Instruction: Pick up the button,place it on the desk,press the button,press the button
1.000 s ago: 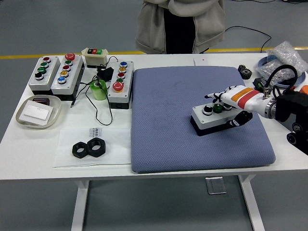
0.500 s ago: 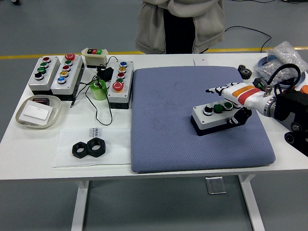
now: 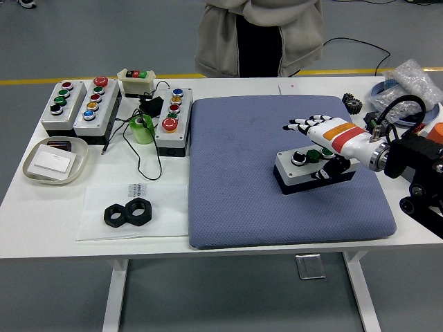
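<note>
A grey button box (image 3: pixel 304 171) with a black base lies on the blue mat (image 3: pixel 235 194), right of its middle. Its top carries a white-ringed black button (image 3: pixel 298 158) and two green buttons (image 3: pixel 313 155). My right hand (image 3: pixel 317 133) comes in from the right and hovers over the box's far right end. The white fingers (image 3: pixel 302 124) are spread out flat and point left, holding nothing. The thumb (image 3: pixel 328 169) hangs down by the box's right end. The left arm is out of sight.
Several button boxes (image 3: pixel 90 105) stand at the back left with a green tape roll (image 3: pixel 142 128) and cables. A dish (image 3: pixel 54 160) and two black nuts (image 3: pixel 128 213) lie at the left. A person (image 3: pixel 257 34) stands behind the table. Bags and gears sit at the far right.
My right hand has risen off the box's top and shifted slightly left and away, with the fingers now spread above the buttons. The box has stayed in place.
</note>
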`<control>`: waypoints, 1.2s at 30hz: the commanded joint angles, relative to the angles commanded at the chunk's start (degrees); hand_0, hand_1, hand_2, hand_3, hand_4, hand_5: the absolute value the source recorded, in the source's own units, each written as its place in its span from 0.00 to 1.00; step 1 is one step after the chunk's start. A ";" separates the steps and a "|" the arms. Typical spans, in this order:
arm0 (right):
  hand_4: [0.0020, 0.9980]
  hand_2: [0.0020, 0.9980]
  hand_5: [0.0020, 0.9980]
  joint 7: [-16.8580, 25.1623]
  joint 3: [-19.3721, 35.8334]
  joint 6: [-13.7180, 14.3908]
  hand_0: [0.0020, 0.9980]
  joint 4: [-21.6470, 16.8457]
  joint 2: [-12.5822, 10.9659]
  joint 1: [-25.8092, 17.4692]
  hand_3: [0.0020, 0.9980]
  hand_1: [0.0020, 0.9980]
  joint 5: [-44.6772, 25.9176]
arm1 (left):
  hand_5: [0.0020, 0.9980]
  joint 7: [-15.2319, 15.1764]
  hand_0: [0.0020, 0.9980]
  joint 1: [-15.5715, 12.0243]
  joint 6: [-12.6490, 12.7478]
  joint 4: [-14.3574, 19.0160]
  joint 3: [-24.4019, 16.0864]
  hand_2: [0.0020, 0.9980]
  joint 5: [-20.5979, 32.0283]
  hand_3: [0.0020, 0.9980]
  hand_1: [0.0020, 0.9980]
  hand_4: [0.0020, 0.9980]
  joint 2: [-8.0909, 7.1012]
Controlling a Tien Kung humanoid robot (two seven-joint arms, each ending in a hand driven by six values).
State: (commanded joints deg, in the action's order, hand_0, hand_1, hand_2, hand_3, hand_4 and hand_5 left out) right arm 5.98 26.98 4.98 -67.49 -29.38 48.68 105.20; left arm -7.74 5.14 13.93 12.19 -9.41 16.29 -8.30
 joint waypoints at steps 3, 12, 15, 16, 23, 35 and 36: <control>0.97 1.00 0.03 -0.51 0.28 0.43 1.00 -0.71 0.70 -0.37 1.00 0.93 0.13 | 1.00 0.11 0.69 -0.10 0.02 0.01 -0.21 0.89 -0.36 0.83 0.83 0.65 0.01; 0.97 1.00 0.04 -1.81 0.61 2.32 1.00 1.55 3.21 -0.75 1.00 0.93 1.05 | 1.00 0.28 0.69 -0.40 0.10 0.06 -0.65 0.89 -1.13 0.83 0.83 0.65 0.04; 0.97 1.00 0.04 -1.95 0.94 2.62 1.00 3.10 4.24 -0.50 1.00 0.93 0.99 | 1.00 0.32 0.69 -0.41 0.10 0.09 -0.70 0.89 -1.33 0.83 0.83 0.65 0.01; 0.97 1.00 0.04 -1.99 1.01 2.65 1.00 3.42 4.46 -0.41 1.00 0.93 0.98 | 1.00 0.35 0.69 -0.41 0.11 0.10 -0.76 0.89 -1.44 0.83 0.83 0.65 0.00; 0.97 1.00 0.04 -2.20 2.38 1.89 1.00 3.78 5.01 -0.64 1.00 0.93 0.79 | 1.00 0.43 0.69 -0.42 0.14 0.10 -0.87 0.89 -1.72 0.83 0.83 0.65 -0.04; 0.89 0.96 0.12 -6.15 10.96 2.24 0.92 -9.72 -1.69 -5.08 1.00 0.84 -6.93 | 1.00 0.17 0.69 -0.30 0.00 0.01 -0.38 0.89 -0.85 0.83 0.83 0.65 -0.08; 0.89 0.96 0.12 -7.23 11.54 3.77 0.92 -10.07 -2.36 -5.44 1.00 0.84 -7.67 | 1.00 0.11 0.69 -0.29 -0.01 0.01 -0.29 0.89 -0.69 0.83 0.83 0.65 -0.08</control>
State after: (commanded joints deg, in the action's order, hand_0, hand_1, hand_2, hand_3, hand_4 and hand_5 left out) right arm -1.25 38.53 8.75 -77.56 -31.74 43.24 97.53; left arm -7.62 4.85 13.91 12.20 -9.70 15.60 -8.38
